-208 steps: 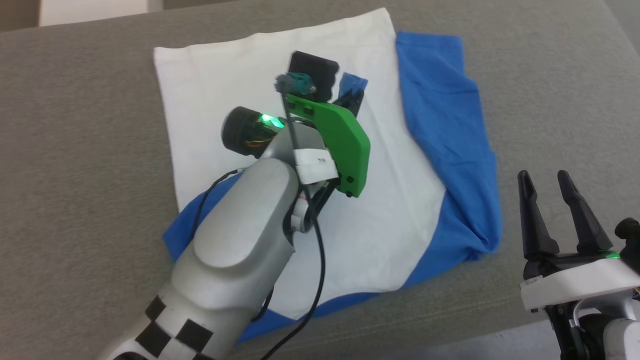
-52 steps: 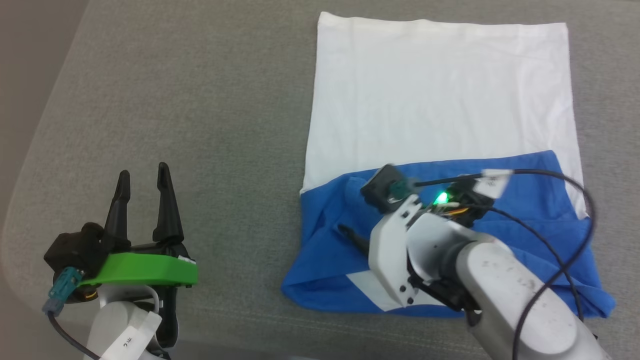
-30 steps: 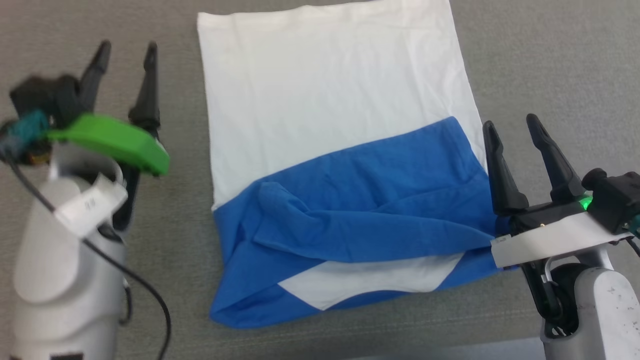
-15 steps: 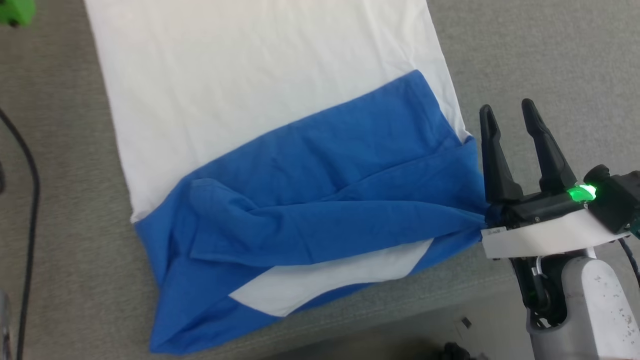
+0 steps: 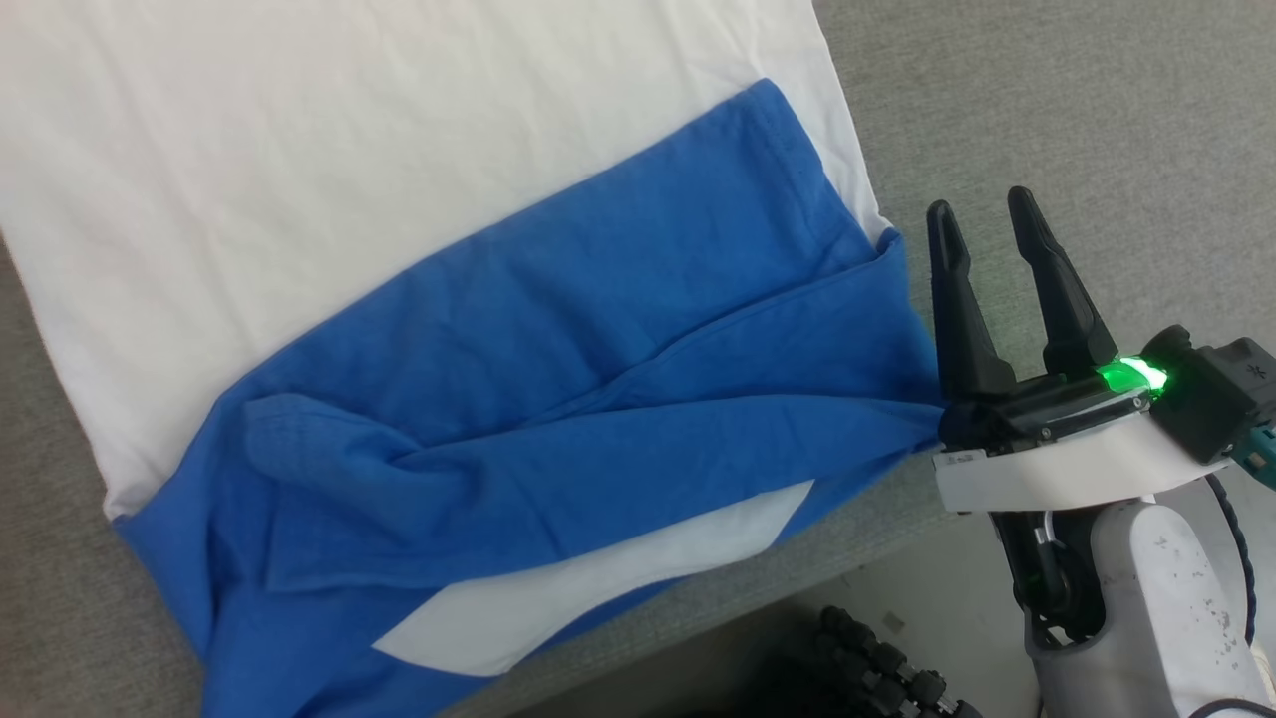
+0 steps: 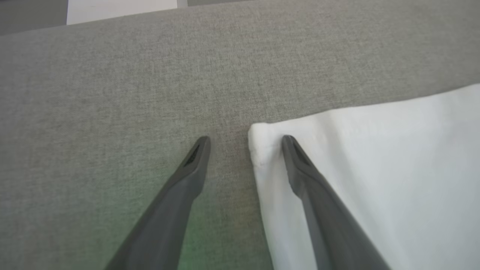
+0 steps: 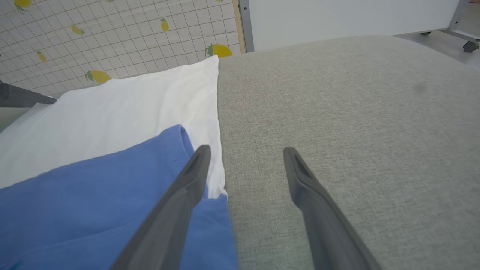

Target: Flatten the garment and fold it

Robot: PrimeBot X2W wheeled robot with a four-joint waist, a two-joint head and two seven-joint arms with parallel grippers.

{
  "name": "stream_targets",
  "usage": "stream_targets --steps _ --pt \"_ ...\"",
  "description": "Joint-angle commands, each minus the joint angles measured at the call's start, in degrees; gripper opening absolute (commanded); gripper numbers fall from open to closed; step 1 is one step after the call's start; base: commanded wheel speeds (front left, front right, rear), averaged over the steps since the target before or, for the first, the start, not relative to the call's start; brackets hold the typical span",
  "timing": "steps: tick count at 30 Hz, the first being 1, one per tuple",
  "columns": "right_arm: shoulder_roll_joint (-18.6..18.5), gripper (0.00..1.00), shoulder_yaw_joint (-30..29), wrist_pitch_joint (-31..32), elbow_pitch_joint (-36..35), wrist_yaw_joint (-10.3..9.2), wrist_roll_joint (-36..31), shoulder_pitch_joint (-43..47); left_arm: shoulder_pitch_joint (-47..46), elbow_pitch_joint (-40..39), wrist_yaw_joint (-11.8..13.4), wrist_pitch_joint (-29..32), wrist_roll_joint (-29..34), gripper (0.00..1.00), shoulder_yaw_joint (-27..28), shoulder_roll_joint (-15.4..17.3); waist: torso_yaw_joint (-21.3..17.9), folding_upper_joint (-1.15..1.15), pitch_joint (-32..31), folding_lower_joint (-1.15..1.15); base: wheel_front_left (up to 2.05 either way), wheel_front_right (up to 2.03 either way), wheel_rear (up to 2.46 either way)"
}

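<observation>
I find the grey fabric worktop (image 5: 1047, 100) carrying the garment (image 5: 349, 170), which lies flat with its blue sleeves (image 5: 598, 329) folded across the near end. The right pincer (image 5: 979, 197) stands spread and empty just beside the garment's right edge. The left pincer (image 6: 245, 138), likewise spread, straddles a white corner and grips nothing.

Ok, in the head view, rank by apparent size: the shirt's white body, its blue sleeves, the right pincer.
White body and blue sleeves: roughly alike, both cut by the frame, so unranked.
Right pincer: clearly smallest.
</observation>
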Motion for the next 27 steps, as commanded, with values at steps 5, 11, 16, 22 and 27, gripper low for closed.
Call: stream_targets --steps 5,11,16,22,27 --pt "0.14 1.0 0.79 -0.62 0.12 -0.09 0.48 -1.21 1.14 -0.9 1.37 2.91 2.63 0.34 -1.53 1.55 -0.98 0.0 1.16 -0.01 0.0 0.0 0.0" --pt "0.15 1.0 0.54 0.58 -0.54 -0.09 -1.08 -3.42 2.0 -3.31 1.04 2.49 2.84 0.0 -2.34 1.87 -0.33 0.0 1.13 -0.01 0.0 0.0 0.0" --pt "0.15 1.0 -0.63 5.17 -1.2 -0.09 -4.27 -11.4 2.2 -4.78 0.2 -1.89 2.03 0.0 -2.7 0.33 1.56 0.0 0.53 -0.01 0.0 0.0 0.0" --pt "0.15 1.0 -3.69 16.26 5.89 -0.09 -6.36 -27.19 1.92 -4.84 -1.54 -7.99 1.04 0.0 -4.09 -2.67 5.49 0.0 0.29 -0.01 0.0 0.0 0.0" --pt "0.15 1.0 -7.15 27.04 16.61 -0.09 -5.67 -40.6 0.38 -5.01 -3.37 -11.54 0.4 0.0 -5.98 -5.38 9.51 0.0 1.57 -0.01 0.0 0.0 0.0"
